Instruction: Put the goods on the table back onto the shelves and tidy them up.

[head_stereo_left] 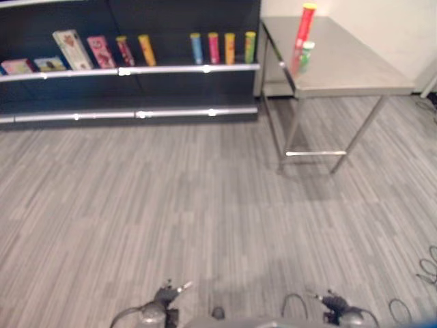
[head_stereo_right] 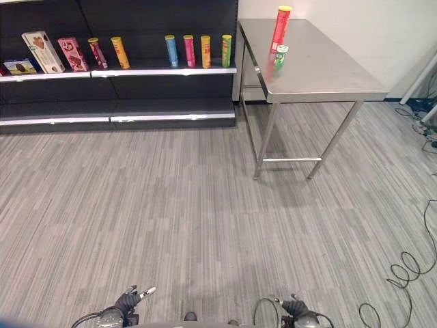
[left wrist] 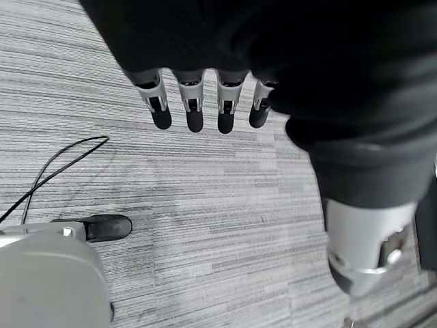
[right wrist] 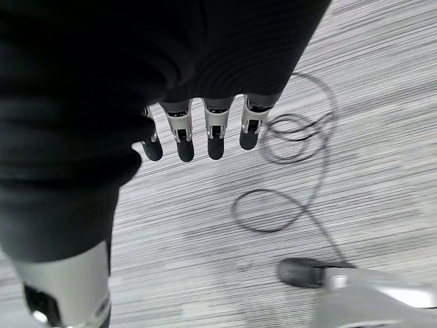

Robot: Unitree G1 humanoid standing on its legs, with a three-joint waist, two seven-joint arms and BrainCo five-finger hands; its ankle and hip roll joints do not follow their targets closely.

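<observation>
A steel tabletop (head_stereo_right: 321, 65) stands at the right end of a dark shelf unit (head_stereo_right: 164, 85). Two goods stand on the tabletop, both close to its left edge towards the near corner: a tall red tube (head_stereo_right: 280, 29) with a yellow lid, upright, and just in front of it a small green bottle (head_stereo_right: 279, 55) with a white cap.

On the shelf board, four upright tubes (head_stereo_right: 196, 50) stand in a row at the right end, coloured blue, pink, orange and green. Further left two more tubes (head_stereo_right: 109, 52) lean, and beyond them stand a pink box (head_stereo_right: 71, 53) and a white box (head_stereo_right: 42, 51).

The left hand (left wrist: 205, 102) hangs over the grey striped floor (head_stereo_right: 205, 205) with straight, relaxed fingers, holding nothing. The right hand (right wrist: 205, 130) hangs likewise over the floor, fingers straight and empty.
</observation>
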